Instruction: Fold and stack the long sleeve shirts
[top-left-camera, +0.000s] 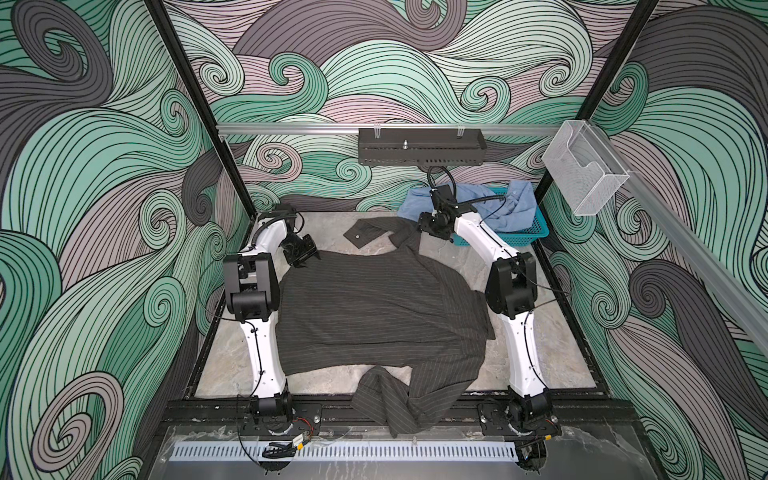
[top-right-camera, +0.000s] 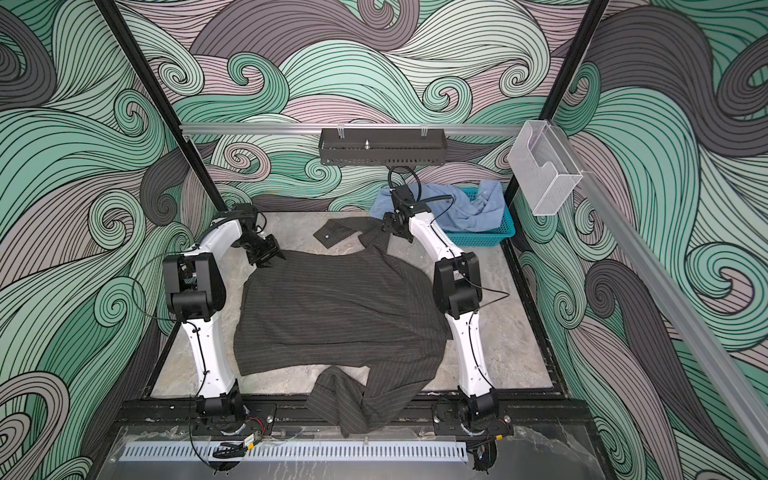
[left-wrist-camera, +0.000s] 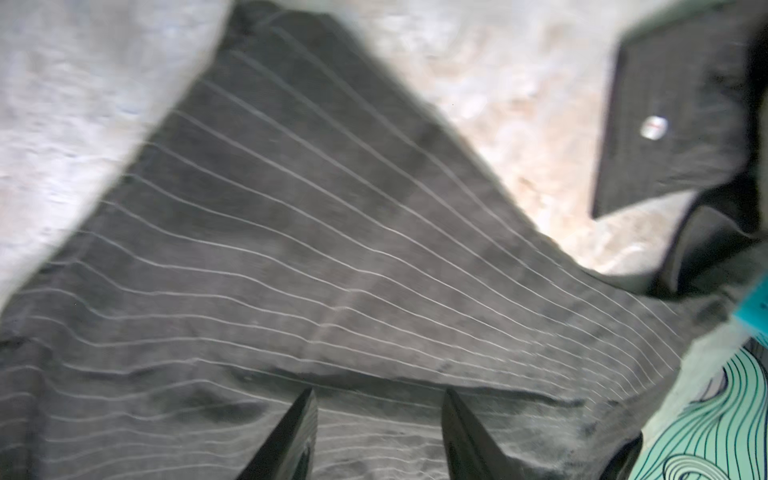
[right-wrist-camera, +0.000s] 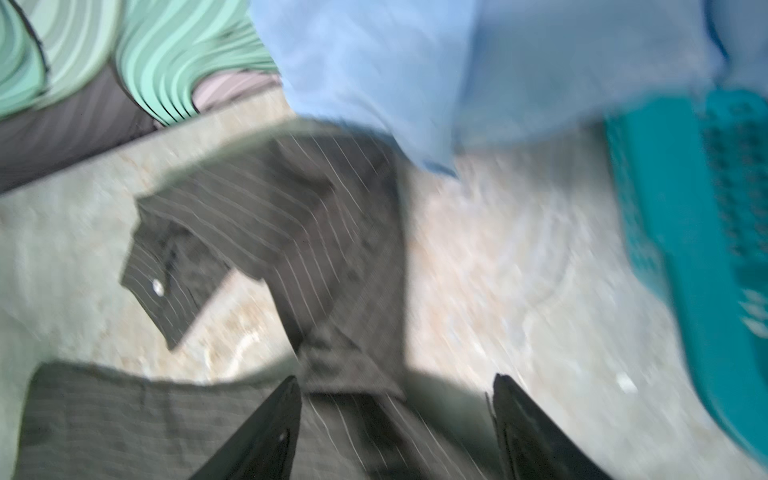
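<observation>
Our left tool (left-wrist-camera: 378, 392) and right tool (right-wrist-camera: 395, 378) hang open over the grey shirt (top-left-camera: 374, 307). Only the top views show its sleeve (top-left-camera: 390, 403) spilling off the tabletop (top-left-camera: 552, 353).

Table (top-left-camera: 552, 353): smooth, mottled grey (stone look).
Dark shirt (top-left-camera: 374, 307): woven cloth, matt, thin pale stripes, with a glossy pale button (left-wrist-camera: 653, 126).
Blue shirt (top-left-camera: 515, 208): soft cloth, matt, creased.
Basket (top-left-camera: 528, 235), far right corner of the table: perforated teal plastic, slight sheen.
Rail (top-left-camera: 291, 129): brushed metal.
Wall box (top-left-camera: 582, 178): silvery metal mesh.
</observation>
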